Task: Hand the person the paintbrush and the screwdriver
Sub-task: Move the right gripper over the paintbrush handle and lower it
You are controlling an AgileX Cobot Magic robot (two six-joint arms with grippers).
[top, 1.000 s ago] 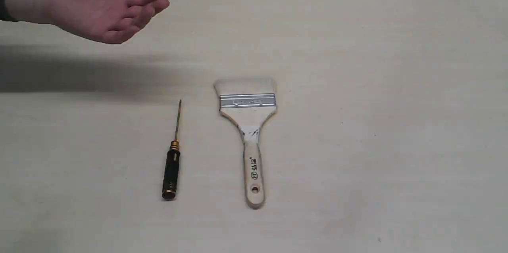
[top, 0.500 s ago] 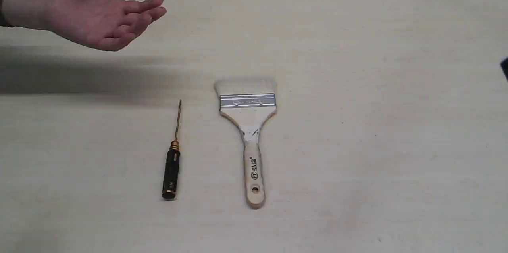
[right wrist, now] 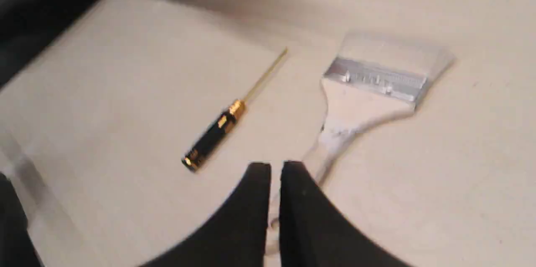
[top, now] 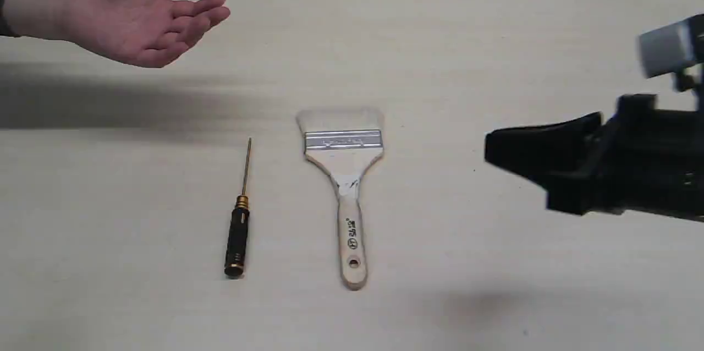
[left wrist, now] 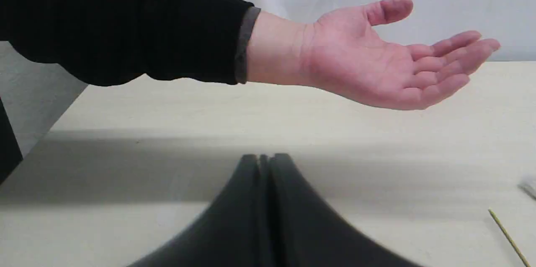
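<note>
The paintbrush [top: 344, 175] lies flat mid-table, pale bristles pointing away, wooden handle toward the front edge. To its left lies the screwdriver [top: 239, 224], black handle nearest the front, thin shaft pointing away. The person's hand [top: 137, 21] hovers palm up over the far left corner. My right gripper [top: 488, 150] reaches in from the right, above the table and well right of the brush, jaws shut on nothing. In the right wrist view the gripper [right wrist: 276, 168] hangs above the paintbrush [right wrist: 368, 91] handle, beside the screwdriver [right wrist: 217, 131]. My left gripper [left wrist: 264, 160] is shut and empty, below the hand [left wrist: 377, 62].
The pale wooden table [top: 495, 37] carries only the two tools. The person's forearm casts a broad shadow [top: 110, 103] across the left side. A grey wall runs along the table's far edge.
My right arm has come in from the right edge, moving left toward the paintbrush. The person's hand has sunk slightly and now holds steady. Both tools lie unmoved.
</note>
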